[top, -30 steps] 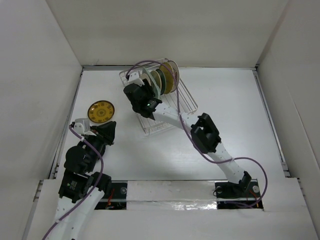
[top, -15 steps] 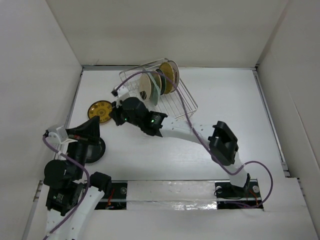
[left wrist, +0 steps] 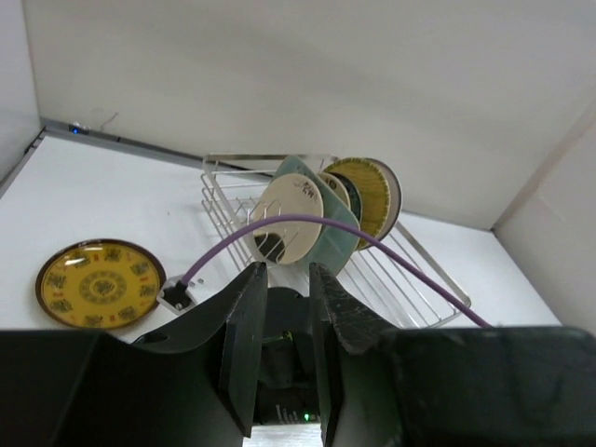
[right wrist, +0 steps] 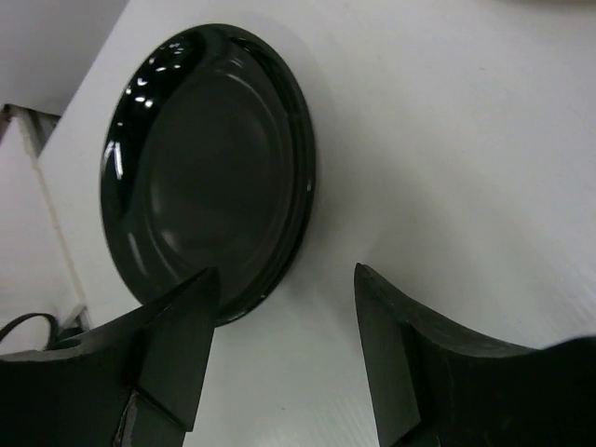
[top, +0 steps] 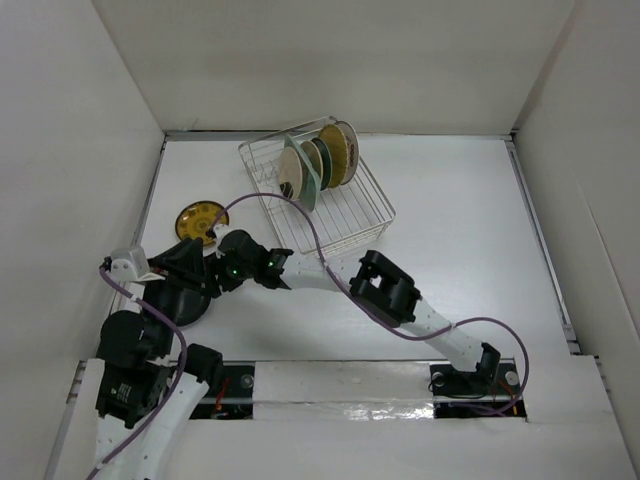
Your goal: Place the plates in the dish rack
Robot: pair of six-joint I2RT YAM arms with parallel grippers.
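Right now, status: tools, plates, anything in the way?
Right tool open, facing dark plate flat on table. Left tool open, empty, crowding right arm. Yellow patterned plate unloaded; other plates upright in dish rack.

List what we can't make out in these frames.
Top view: dark plate mostly covered by the left gripper and right gripper.
Top and left wrist views: plates in the rack overlap, count unclear.
Left wrist view: right arm sits dark behind the left gripper's narrow gap, so open or shut unclear.
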